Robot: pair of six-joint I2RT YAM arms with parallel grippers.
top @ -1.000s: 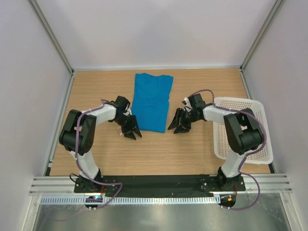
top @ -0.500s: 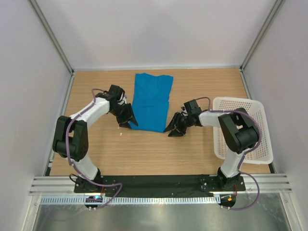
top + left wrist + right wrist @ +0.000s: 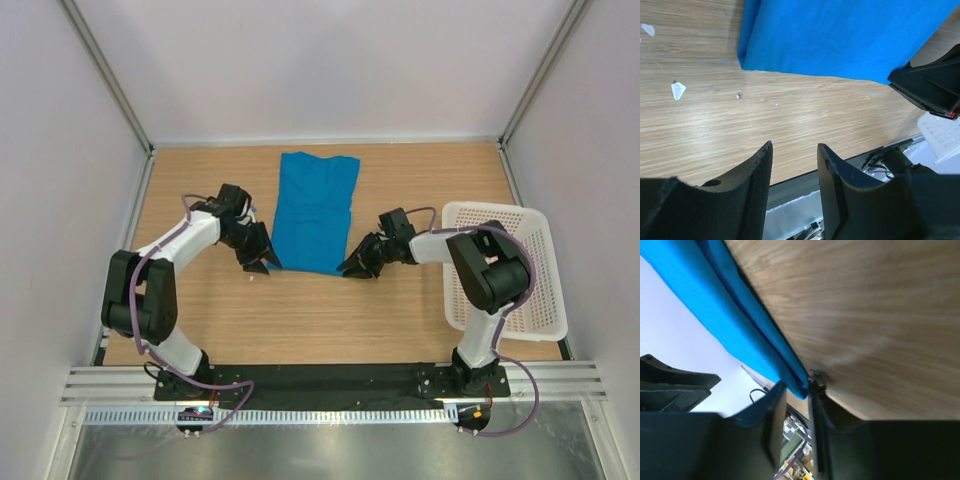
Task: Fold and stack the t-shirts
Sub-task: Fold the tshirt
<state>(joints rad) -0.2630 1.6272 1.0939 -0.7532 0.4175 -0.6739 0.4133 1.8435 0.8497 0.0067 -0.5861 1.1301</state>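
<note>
T-shirt (image 3: 316, 212), blue and folded into a long strip, lies mid-counter (image 3: 400, 310), running far to near. A white basket (image 3: 545, 270) sits at the right, apart from it. Small white flecks (image 3: 678, 89) dot the wood by the shirt's near-left corner. Both arms reach low and inward. The left pincer (image 3: 262, 263) stands apart and empty just beside that corner. The right pincer (image 3: 350, 270) is at the near-right corner, its gap narrow with the cloth's tip in its mouth; whether it grips I cannot tell.
</note>
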